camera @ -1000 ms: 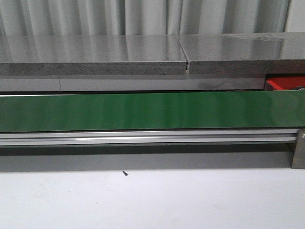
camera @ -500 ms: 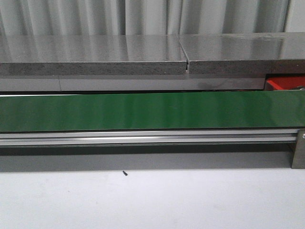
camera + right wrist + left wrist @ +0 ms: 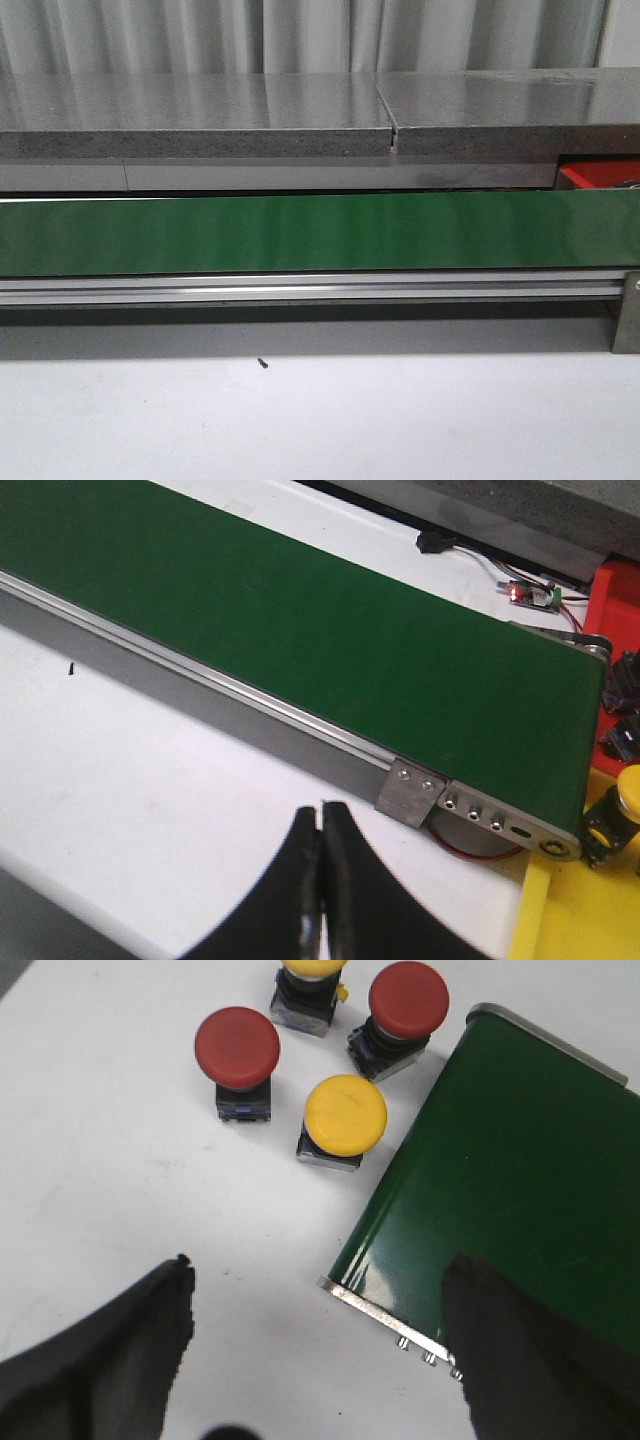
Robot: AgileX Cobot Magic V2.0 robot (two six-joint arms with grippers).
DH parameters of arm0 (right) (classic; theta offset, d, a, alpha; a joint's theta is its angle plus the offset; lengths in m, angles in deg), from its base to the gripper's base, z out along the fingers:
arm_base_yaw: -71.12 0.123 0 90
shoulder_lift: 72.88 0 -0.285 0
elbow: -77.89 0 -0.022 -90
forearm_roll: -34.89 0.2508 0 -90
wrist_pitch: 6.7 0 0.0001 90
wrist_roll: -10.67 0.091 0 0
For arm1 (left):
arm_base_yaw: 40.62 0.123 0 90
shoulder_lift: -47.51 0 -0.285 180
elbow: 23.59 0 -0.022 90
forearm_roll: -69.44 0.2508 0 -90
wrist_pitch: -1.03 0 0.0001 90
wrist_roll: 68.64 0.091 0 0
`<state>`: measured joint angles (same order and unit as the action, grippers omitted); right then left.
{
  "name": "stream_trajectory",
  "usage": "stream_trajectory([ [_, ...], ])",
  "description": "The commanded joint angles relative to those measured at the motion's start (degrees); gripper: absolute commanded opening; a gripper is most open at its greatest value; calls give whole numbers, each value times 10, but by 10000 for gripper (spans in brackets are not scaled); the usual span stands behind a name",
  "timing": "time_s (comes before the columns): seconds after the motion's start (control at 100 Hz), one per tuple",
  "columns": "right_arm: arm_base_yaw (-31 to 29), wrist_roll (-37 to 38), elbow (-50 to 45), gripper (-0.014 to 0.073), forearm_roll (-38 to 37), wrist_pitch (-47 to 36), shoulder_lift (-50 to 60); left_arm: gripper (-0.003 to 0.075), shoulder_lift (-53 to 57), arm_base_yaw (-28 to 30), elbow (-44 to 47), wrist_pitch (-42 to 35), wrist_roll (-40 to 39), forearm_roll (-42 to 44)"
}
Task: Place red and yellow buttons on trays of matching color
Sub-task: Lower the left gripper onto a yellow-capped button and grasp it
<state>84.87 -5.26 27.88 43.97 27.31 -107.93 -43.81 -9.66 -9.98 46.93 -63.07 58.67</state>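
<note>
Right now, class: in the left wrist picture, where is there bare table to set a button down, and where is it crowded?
Bare white table lies between the open left gripper and the buttons. Crowded: four buttons cluster beside the green belt's end.

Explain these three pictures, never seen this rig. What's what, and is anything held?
It is a robot with two arms, and each arm ends in an end effector. The front view looks forward over a white table and shows no arm. A green belt runs across it, and a red tray peeks in at the far right.

The other two pictures come from cameras on the wrists. The left end effector is open and holds nothing. Ahead of it, two red buttons and two yellow buttons stand on the table beside the belt's end.

The right end effector is shut and holds nothing. Past the belt's other end its camera shows the red tray and a yellow tray. One more yellow button seems to sit in the yellow tray.
</note>
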Motion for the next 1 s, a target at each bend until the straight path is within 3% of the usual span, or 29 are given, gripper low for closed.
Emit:
stream_trajectory([
  [0.0,-1,-6,14,-114,3,-35,0,565,-25,1,-52,20,-7,-13],
  [0.37,-1,-6,14,-114,3,-35,0,501,-186,2,-177,92,-97,-35],
  [0.51,-1,-6,14,-114,3,-35,0,501,-215,2,-206,88,-114,-77],
  [0.99,-1,-6,14,-114,3,-35,0,501,-271,2,-254,88,-191,-80],
])
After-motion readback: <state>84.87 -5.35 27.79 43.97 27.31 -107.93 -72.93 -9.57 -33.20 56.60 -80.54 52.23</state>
